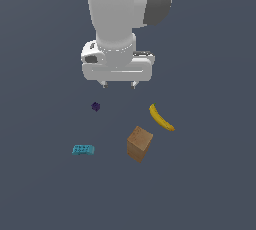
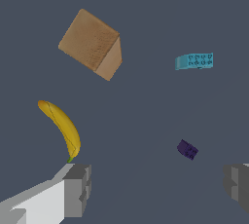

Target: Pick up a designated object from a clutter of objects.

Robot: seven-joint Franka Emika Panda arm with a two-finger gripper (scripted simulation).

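The designated object, a small teal studded brick [image 1: 83, 149] [image 2: 195, 61], lies flat on the grey floor toward the exterior view's left. My gripper [image 1: 118, 85] [image 2: 155, 189] hangs high above the clutter, open, with nothing between its fingers [image 2: 78, 189]. The brick sits well below and to the exterior view's left of the gripper. Around it lie a tiny dark purple cube [image 1: 95, 106] [image 2: 187, 149], a yellow banana [image 1: 161, 117] [image 2: 62, 126] and a brown box [image 1: 139, 143] [image 2: 92, 44].
The purple cube lies almost under the gripper's left finger in the exterior view. The brown box lies flat, turned at an angle, between the brick and the banana. The white arm body [image 1: 125, 14] fills the upper middle of the exterior view.
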